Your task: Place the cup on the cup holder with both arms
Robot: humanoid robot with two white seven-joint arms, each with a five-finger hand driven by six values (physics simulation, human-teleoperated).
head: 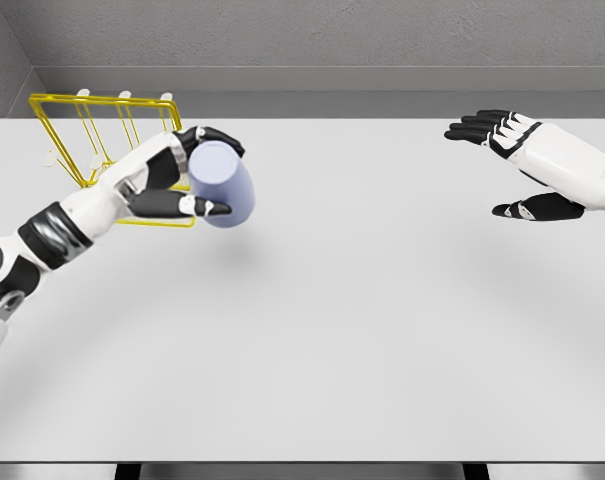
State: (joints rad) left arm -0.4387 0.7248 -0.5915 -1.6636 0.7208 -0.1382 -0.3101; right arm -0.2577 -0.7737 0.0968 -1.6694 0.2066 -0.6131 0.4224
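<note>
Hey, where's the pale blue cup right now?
In the head view, the pale blue cylindrical cup is at upper left, lifted off the white table in the left hand, just right of the yellow wire cup holder.

The left hand (187,175) grips a pale blue cup (223,185), fingers curled over its top and thumb under its side. The cup is tilted and lifted off the white desk (362,320), just right of the yellow wire cup holder (92,125) at the desk's far left corner. The right hand (517,165) hovers far to the right of the cup, fingers spread, holding nothing.
</note>
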